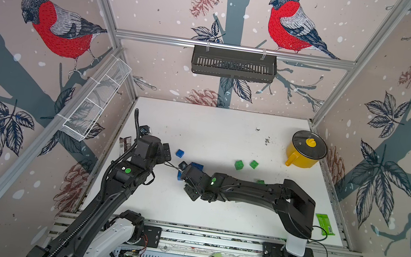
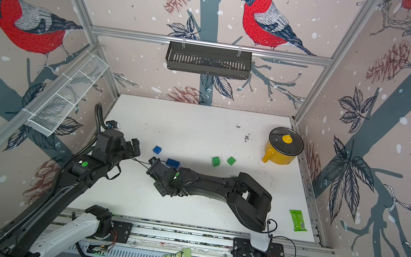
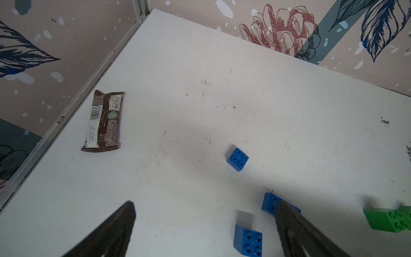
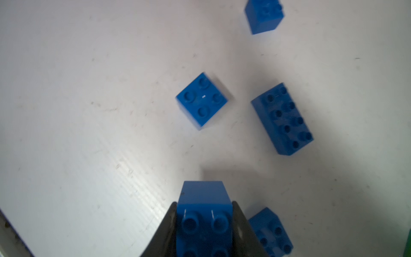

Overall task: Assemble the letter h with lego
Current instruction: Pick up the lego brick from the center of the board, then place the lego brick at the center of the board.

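Note:
My right gripper (image 4: 204,207) is shut on a blue lego brick (image 4: 203,198), studs facing the camera, held just over the white table (image 1: 225,137). Near it lie a blue cube (image 4: 201,100), a long blue brick (image 4: 282,119), a further blue cube (image 4: 263,15) and another blue brick (image 4: 270,233). In both top views the right gripper (image 1: 181,171) sits left of centre, beside the long blue brick (image 1: 197,165) (image 2: 173,163). Two green cubes (image 1: 239,164) (image 1: 254,164) lie to its right. My left gripper (image 3: 204,207) is open and holds nothing, high over the table, left of a blue cube (image 3: 248,241).
A yellow pot (image 1: 305,152) with a glass lid stands at the back right. A green wrapper (image 1: 324,224) lies near the right edge and a brown snack wrapper (image 3: 104,121) by the left wall. A third green brick (image 1: 260,181) peeks from behind the right arm.

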Action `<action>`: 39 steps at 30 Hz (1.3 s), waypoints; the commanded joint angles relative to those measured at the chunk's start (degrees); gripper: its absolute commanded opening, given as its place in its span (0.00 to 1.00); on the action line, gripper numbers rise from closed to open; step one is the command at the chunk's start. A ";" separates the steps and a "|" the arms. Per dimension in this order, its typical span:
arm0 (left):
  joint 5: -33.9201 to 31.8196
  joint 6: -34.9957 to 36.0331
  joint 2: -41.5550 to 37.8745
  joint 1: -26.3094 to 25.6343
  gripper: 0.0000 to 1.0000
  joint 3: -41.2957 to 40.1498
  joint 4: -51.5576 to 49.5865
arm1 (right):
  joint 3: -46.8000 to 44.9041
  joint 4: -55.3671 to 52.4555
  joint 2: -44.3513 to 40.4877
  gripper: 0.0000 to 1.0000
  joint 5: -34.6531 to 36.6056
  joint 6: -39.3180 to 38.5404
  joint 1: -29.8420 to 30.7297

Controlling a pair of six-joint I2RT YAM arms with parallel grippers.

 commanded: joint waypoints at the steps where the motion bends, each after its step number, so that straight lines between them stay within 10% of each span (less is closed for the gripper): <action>1: -1.03 -0.05 -0.02 0.05 0.98 -0.17 1.47 | 1.71 -3.10 -0.02 0.32 2.87 7.85 -2.20; 20: -0.81 0.15 0.66 0.07 0.98 -0.19 1.41 | 2.14 -3.38 3.14 0.28 3.61 28.43 -5.25; 39: -0.20 0.35 0.73 -0.06 0.98 -0.22 1.30 | 4.29 -6.01 6.70 0.30 4.11 32.11 -4.51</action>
